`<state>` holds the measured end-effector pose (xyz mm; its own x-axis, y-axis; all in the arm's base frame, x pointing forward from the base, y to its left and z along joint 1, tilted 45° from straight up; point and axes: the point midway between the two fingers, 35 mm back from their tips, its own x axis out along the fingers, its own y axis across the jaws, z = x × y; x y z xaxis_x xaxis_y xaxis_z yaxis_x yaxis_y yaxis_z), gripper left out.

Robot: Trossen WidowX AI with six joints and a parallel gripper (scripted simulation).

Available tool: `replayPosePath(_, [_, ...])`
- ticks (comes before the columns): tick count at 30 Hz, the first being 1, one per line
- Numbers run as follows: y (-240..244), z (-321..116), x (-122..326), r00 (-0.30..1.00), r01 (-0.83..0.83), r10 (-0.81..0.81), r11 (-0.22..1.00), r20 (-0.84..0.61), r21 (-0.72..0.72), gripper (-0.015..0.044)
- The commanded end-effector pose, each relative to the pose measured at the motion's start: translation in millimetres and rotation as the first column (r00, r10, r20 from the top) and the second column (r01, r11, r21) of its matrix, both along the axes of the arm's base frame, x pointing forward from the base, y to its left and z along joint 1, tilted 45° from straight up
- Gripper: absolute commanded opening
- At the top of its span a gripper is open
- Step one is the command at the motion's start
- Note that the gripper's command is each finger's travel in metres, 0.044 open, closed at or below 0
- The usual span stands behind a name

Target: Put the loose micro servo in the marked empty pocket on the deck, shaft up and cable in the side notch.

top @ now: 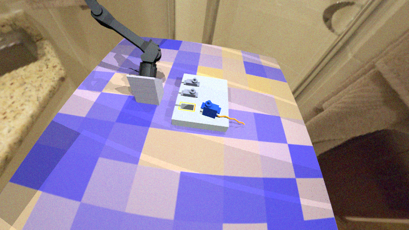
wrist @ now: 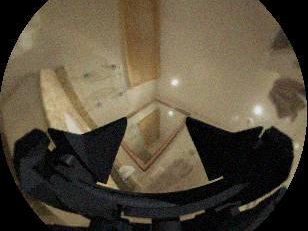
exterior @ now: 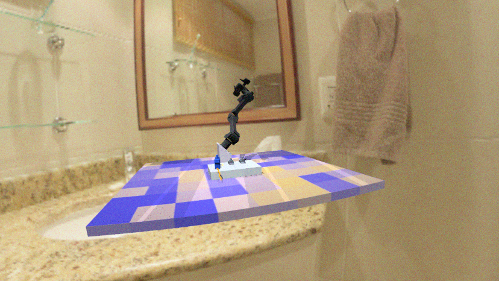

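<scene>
The blue micro servo (top: 210, 111) (exterior: 217, 162) stands upright on the pale deck (top: 213, 88) (exterior: 237, 171), beside the pocket, with its output shaft up. Its orange cable (top: 228, 117) (exterior: 219, 173) runs off the deck's edge, away from the pocket. The marked pocket (top: 187, 107) is empty, with a yellow outline; its side notch (top: 177, 105) points away from the servo. My gripper (wrist: 157, 120) (exterior: 238, 84) is open and empty, raised high above and behind the deck. It is out of frame in the top view. The servo and deck are not in the wrist view.
Two grey servos (top: 191, 82) (top: 189, 92) sit in the deck in line with the pocket. A light grey upright panel (top: 145, 90) (exterior: 223, 153) stands beside the deck, near the arm's base. The deck rests on a patchwork-patterned table top (top: 183, 148) (exterior: 195, 209).
</scene>
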<state>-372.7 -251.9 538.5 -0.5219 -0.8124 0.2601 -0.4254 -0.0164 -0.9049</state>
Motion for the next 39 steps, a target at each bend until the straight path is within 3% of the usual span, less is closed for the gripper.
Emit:
replayPosePath(1, [1,1,1,1.0,0.001,-0.001,1.0,-0.005,-0.001,0.0426])
replayPosePath(7, [11,18,11,0.997,0.026,-0.027,0.999,-0.071,-0.018,0.044])
replayPosePath(18, [54,77,55,0.934,0.127,-0.153,0.987,-0.323,-0.1,0.044])
replayPosePath(26, [65,92,74,0.903,0.131,-0.17,0.984,-0.395,-0.124,0.044])
replayPosePath(39, [109,145,140,0.724,0.224,-0.335,0.941,-0.604,-0.253,0.044])
